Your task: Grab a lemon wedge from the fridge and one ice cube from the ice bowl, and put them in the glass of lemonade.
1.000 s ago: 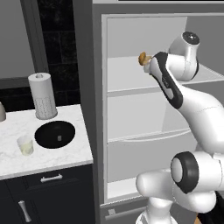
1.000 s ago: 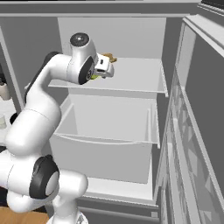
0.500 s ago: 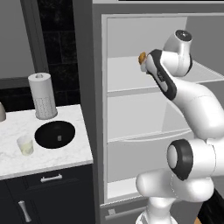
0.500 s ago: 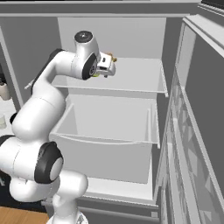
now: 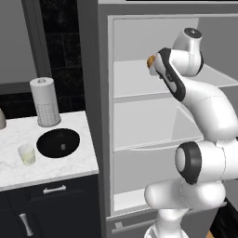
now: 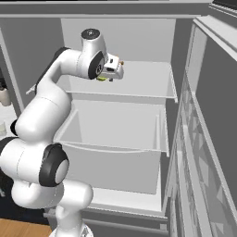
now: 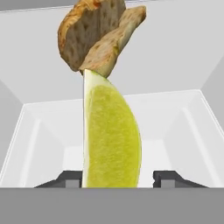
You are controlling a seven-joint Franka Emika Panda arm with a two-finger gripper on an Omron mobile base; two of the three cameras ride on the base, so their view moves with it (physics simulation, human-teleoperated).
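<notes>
Tool at upper shelf of fridge, fingers either side of lemon wedge; grip unconfirmed, cannot tell; brown food item just behind wedge

Nothing to read here, operator: you've got no legible lettering, label, brand, number or sign on anything in these views. The fridge is plain grey outside and its pale shelves carry no markings. Your arm has small markings, too blurred to read. Over at the left of the left base view, the paper-towel roll shows only a faint dotted texture, not text, and the glass of lemonade is bare.
</notes>
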